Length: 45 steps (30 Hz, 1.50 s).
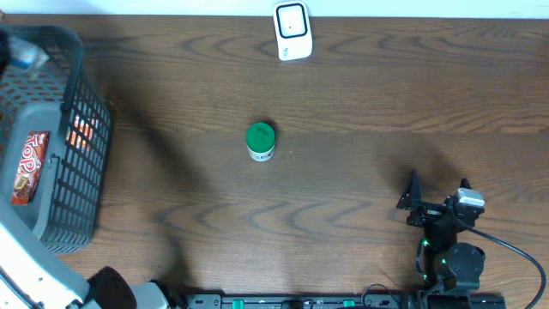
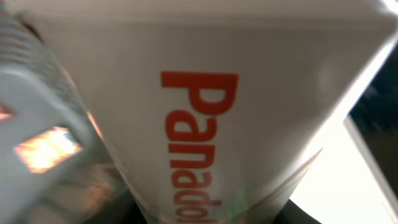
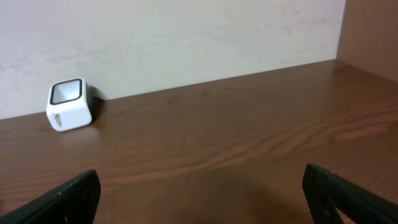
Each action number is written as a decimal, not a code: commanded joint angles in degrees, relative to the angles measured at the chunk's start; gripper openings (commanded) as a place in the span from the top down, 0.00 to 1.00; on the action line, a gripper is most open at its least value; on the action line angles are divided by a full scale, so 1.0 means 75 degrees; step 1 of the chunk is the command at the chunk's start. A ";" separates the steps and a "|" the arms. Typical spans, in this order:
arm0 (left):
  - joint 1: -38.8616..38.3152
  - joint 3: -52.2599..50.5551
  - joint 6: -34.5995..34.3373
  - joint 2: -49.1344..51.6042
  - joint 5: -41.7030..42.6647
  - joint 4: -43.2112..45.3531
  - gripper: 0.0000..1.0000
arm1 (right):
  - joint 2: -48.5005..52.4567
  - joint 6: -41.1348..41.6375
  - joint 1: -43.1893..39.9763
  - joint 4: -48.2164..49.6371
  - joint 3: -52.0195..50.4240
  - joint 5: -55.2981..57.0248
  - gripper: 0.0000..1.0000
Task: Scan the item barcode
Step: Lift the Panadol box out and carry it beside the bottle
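Overhead view shows the white scanner [image 1: 292,32] at the far edge of the wooden table [image 1: 360,103], with 1 green-lidded jar [image 1: 260,142] standing upright near the middle, well apart from it. A grey mesh basket [image 1: 81,172] sits at the left edge and holds a red snack bar [image 1: 28,167].

From the left wrist, a white Panadol box [image 2: 249,112] with red lettering fills almost the whole view, very close to the lens, and the basket's grey mesh is blurred beside it. The left gripper's fingers clasp the box.

The right gripper [image 1: 437,193] hovers low over the near right part of the table. Its 2 fingers [image 3: 68,199] are spread wide with nothing between them, pointing toward the far edge, to the right of the scanner.
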 commanded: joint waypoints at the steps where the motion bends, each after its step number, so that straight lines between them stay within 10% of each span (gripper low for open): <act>1: -0.0641 0.0143 -0.0224 -0.0047 0.0822 -0.0058 0.51 | -0.0020 -0.0082 -0.0023 -0.0015 -0.0009 0.0035 0.01; 22: -0.5662 -0.0746 0.0140 0.1148 -0.3474 -0.1067 0.51 | -0.0020 -0.0085 -0.0023 -0.0015 -0.0009 0.0038 0.01; 45: -0.6493 -0.2002 0.0047 0.4817 -0.3899 -0.0895 0.52 | -0.0020 -0.0085 -0.0023 -0.0015 -0.0009 0.0035 0.01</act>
